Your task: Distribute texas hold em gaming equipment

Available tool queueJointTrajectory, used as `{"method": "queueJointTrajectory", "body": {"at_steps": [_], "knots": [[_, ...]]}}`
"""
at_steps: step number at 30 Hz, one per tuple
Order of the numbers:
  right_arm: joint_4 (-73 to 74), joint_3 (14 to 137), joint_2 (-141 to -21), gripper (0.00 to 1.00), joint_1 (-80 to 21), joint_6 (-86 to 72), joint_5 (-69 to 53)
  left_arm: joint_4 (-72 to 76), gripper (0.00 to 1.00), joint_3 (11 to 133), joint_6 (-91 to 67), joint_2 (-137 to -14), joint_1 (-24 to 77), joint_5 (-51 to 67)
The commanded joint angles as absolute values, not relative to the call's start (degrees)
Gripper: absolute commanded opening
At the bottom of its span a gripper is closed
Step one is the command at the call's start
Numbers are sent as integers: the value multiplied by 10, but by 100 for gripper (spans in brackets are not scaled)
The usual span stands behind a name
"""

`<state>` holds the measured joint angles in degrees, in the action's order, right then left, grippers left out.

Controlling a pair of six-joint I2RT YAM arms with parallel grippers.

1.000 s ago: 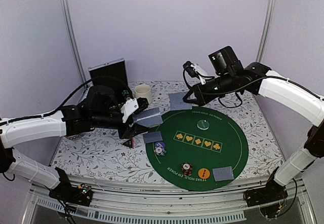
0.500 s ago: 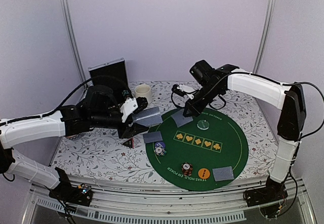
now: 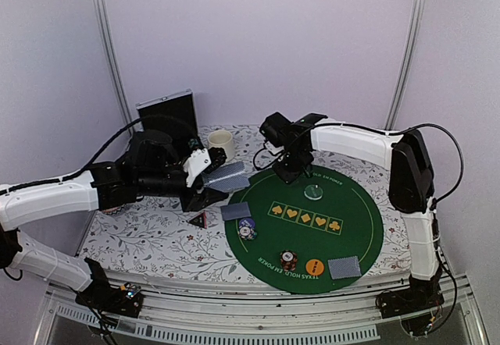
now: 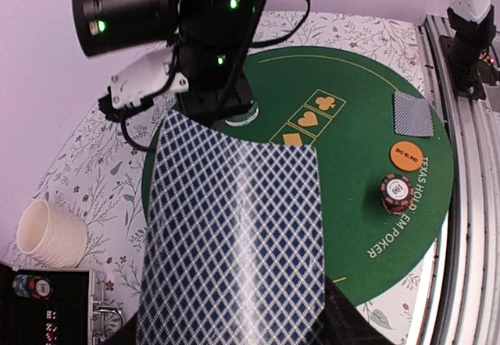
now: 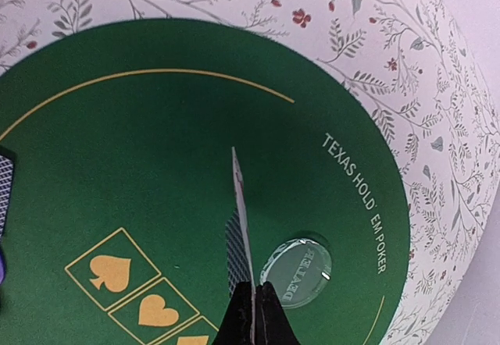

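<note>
The right pincer [image 5: 251, 307] is gripping a single card [image 5: 241, 220] by one short end, its jaws closed down onto it. The card is showing edge-on to the wrist camera, so its long axis is running straight out from the fingertips toward the green mat [image 5: 156, 126] beyond them. Its patterned back is facing the pincer's left side, and its free end is pointing away from the tips. Holding it by the end this way is probably leaving the rest of the card free to be tipped flat onto the felt. The pale green chip [image 5: 297, 271] is lying just to the right of the tips, apart from the card.

The left pincer [image 3: 212, 165] is clamping, partway closed, on the deck [image 4: 234, 236]. The backs are facing up toward its wrist camera, and the deck's long axis is reaching forward out of the jaws toward the right pincer. The deck is hanging above the counter [image 3: 141, 236], just off the mat's edge, likely serving as the supply the other arm is drawing from.
</note>
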<state>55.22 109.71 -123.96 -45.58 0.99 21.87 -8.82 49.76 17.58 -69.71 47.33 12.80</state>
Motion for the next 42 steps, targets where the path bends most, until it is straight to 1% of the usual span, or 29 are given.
{"method": "queueJointTrajectory", "body": {"at_steps": [1,4,8,12,16,19,24,29,42], "knots": [[573,1125,-1313,2,-494,-28,276,-70,52,497,180,-679,470,123],[609,1149,-1376,2,-514,-32,234,-73,52,499,180,-679,470,123],[626,1145,-1395,2,-518,-69,158,-73,52,499,180,-677,470,122],[585,1126,-1382,2,-518,-87,69,-73,52,499,182,-675,469,124],[585,1131,-1385,2,-518,-88,61,-73,52,499,181,-675,470,124],[583,1124,-1377,2,-519,-96,21,-74,52,499,182,-674,469,123],[561,1080,-1321,2,-519,-105,-34,-75,52,498,183,-672,469,122],[564,1057,-1306,2,-519,-98,-2,-74,52,498,184,-673,469,124],[518,1036,-1324,3,-516,49,98,-74,52,497,184,-673,469,123]]}}
